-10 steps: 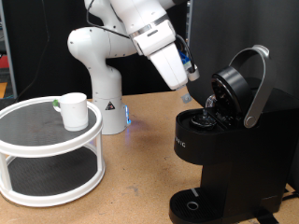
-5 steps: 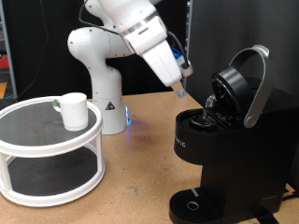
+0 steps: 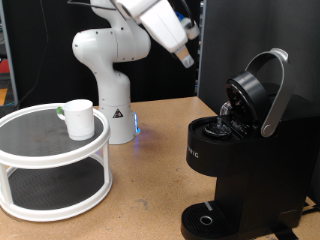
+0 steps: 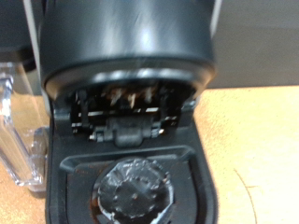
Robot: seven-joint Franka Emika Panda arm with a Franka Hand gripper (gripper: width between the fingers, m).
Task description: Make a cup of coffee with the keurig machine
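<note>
The keurig machine (image 3: 245, 150) stands at the exterior view's right with its top lid (image 3: 262, 90) hinged open. The wrist view looks into the open brew chamber (image 4: 140, 121), where a round dark pod (image 4: 140, 193) sits in the holder. The cup (image 3: 80, 118), a white mug, stands on the upper tier of a round white stand (image 3: 50, 150) at the exterior view's left. My gripper (image 3: 187, 58) hangs high in the air, above and to the left of the open lid, touching nothing. No fingers show in the wrist view.
The arm's white base (image 3: 108, 90) stands behind the stand at the back of the wooden table (image 3: 150, 190). The machine's round drip base (image 3: 208, 220) lies at the bottom. A clear water tank (image 4: 17, 131) shows beside the machine in the wrist view.
My gripper has risen and drawn back towards the exterior view's upper left, away from the open brew chamber. The machine's lid and the cup have not moved.
</note>
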